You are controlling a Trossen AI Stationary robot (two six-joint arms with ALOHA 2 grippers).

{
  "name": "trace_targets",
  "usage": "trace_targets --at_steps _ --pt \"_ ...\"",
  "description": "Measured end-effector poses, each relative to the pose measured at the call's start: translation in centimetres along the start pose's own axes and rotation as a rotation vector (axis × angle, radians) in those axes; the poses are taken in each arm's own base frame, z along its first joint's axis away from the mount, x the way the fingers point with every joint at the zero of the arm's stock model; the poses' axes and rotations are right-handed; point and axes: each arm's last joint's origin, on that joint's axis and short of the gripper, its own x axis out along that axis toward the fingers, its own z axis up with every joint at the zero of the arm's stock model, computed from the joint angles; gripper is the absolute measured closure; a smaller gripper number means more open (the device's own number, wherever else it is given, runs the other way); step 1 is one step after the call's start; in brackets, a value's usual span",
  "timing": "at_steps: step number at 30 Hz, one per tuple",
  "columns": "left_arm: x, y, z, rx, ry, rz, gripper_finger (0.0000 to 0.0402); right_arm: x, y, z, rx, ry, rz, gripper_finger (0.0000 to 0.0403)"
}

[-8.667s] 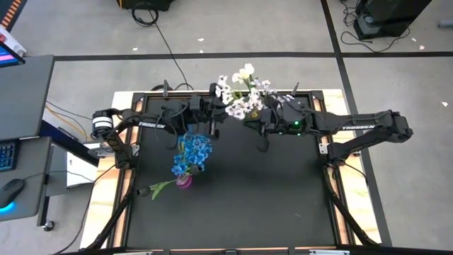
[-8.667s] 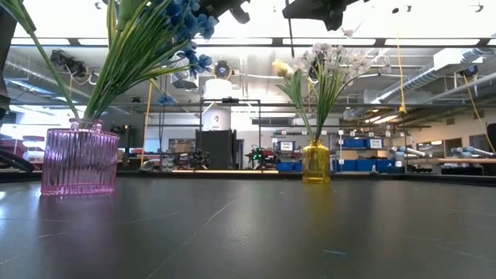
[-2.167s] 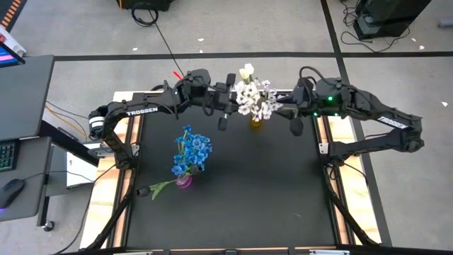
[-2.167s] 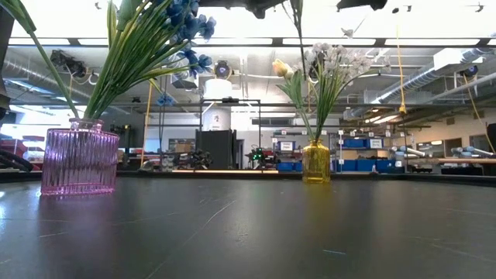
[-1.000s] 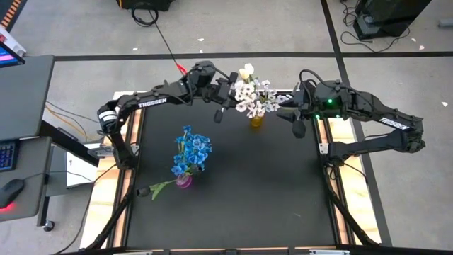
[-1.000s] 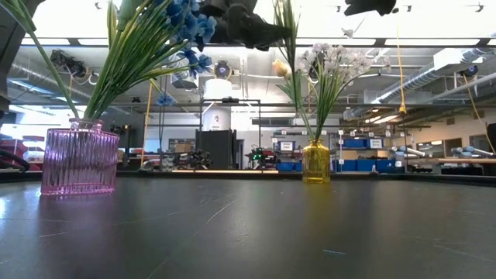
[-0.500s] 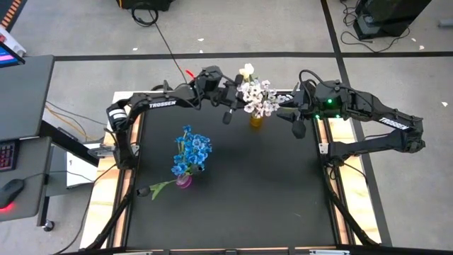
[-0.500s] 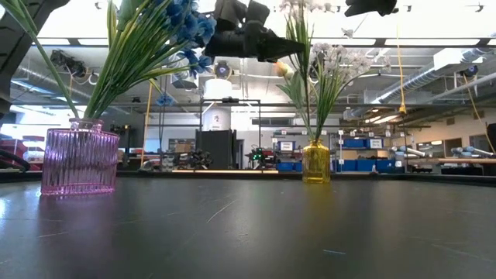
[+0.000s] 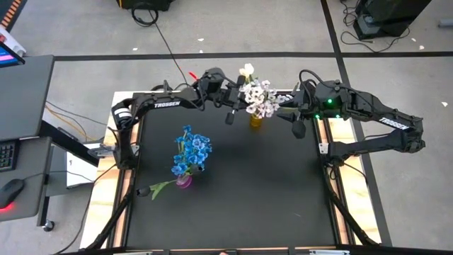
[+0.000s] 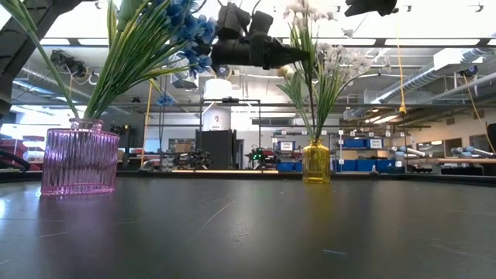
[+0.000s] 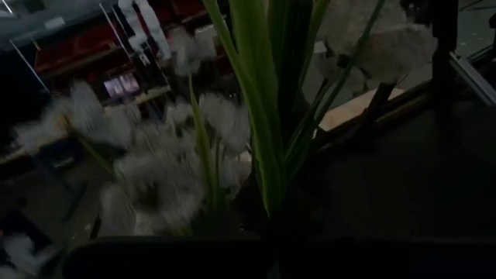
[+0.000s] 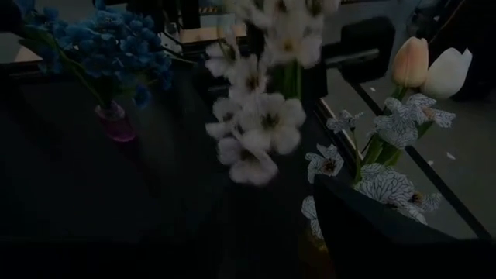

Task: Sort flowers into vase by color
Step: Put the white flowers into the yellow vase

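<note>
**Left hand holds white spray above the yellow vase**

A black counter [image 9: 233,198] fills the middle of the overhead view, with two dark arms reaching in along its far edge. The left arm stretches across from the left side, and its left hand [image 9: 237,103] sits just beside the white bouquet; in the low view this hand [image 10: 298,53] is level with the blossoms and closed on a spray of white flowers [image 10: 304,14] with long green leaves, held above the yellow vase [image 10: 315,161]. The right arm comes in from the right side, and its right hand [image 9: 296,117] hangs near the bouquet on the other side with its fingers apart, holding nothing.

The yellow vase stands near the far edge and carries white blossoms and pale tulip buds [image 12: 430,68]. A pink vase [image 10: 80,161] stands well apart, nearer the left side, filled with blue flowers [image 9: 192,152]. One green stem [image 9: 161,187] leans out of the pink vase toward the counter's left edge.
</note>
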Motion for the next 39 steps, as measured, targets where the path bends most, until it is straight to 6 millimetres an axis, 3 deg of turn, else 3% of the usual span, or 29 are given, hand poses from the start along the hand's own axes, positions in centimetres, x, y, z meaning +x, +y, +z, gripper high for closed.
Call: trace_targets --at_steps 16,39 --pt "-0.1 0.4 -1.2 -0.011 0.019 0.009 0.0395 0.0 0.0 0.0 -0.001 -0.001 0.001 0.0207" --pt "1.2 0.2 -4.5 -0.104 0.058 0.009 0.0391 0.0 0.0 0.0 -0.008 0.0 0.003 0.0207"
